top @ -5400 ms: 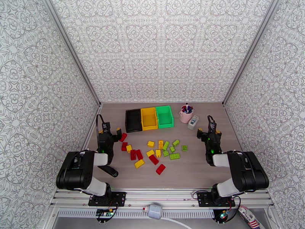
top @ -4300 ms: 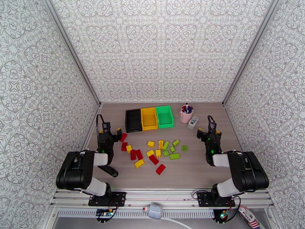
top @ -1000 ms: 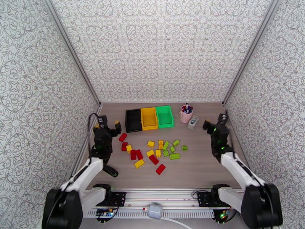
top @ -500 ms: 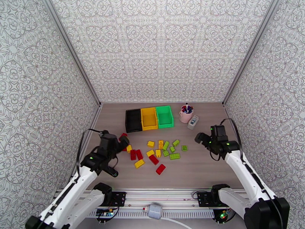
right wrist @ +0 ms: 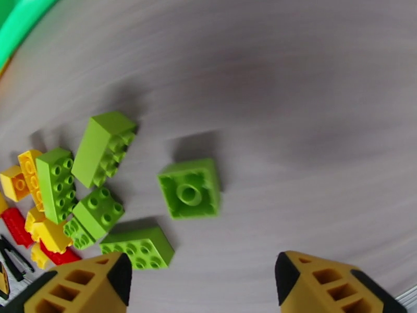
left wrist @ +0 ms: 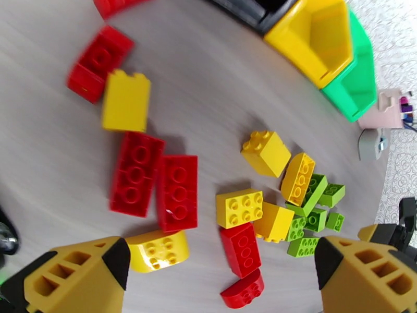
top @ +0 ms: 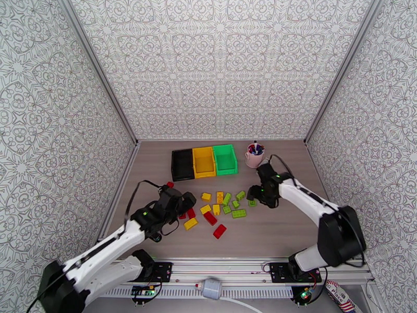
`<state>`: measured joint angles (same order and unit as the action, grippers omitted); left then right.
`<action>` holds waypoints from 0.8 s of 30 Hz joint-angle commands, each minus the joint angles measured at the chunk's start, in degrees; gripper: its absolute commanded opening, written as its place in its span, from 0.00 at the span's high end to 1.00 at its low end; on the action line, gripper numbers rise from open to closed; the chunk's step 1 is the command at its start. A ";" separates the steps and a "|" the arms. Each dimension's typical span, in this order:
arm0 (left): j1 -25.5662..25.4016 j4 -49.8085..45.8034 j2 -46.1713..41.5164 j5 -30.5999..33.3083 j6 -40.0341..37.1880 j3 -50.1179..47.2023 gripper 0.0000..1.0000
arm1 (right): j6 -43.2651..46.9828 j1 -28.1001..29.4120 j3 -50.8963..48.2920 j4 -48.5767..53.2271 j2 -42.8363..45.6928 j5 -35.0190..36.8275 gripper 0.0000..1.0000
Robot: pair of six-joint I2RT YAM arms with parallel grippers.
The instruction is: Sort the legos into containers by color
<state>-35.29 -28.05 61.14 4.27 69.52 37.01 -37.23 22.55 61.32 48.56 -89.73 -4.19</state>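
Observation:
Red, yellow and lime green legos lie loose in the middle of the table, none of them held. My left gripper (top: 181, 201) hovers open over the pile's red end; its wrist view has two red bricks (left wrist: 136, 173) side by side and a yellow brick (left wrist: 239, 207) ahead of the open left gripper (left wrist: 219, 277). My right gripper (top: 256, 194) hangs open just above a square green lego (right wrist: 190, 189) lying studs down, apart from the right gripper (right wrist: 200, 283). The black bin (top: 183, 164), yellow bin (top: 204, 161) and green bin (top: 225, 159) stand in a row behind the pile.
A pink cup (top: 254, 156) with pens stands right of the green bin, close behind my right arm. A small grey object (left wrist: 371, 144) lies beside it. Patterned walls close in the table on three sides. Bare tabletop lies in front of the pile.
Both arms have swung inward from the table's sides. The left gripper moved right over the red bricks; the right gripper moved left and down over the green bricks.

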 commanded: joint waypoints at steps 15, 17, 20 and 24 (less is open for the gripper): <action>-3.29 3.49 17.17 -5.95 -12.59 16.49 0.13 | 3.04 1.66 5.33 -0.32 -13.32 1.49 0.36; -3.38 3.06 16.98 -4.69 -12.91 16.49 0.12 | 3.11 1.71 5.81 -0.36 -14.46 1.42 0.38; -2.61 1.87 16.41 -4.31 -13.29 16.65 0.12 | 3.37 1.71 6.57 -0.30 -15.85 1.72 0.41; -0.40 1.80 15.73 -6.47 -13.43 16.14 0.13 | 3.40 1.67 7.31 0.14 -16.55 2.24 0.49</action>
<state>-37.19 -24.88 77.69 -1.74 57.78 52.07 -34.15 23.86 66.81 48.71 -105.21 -3.20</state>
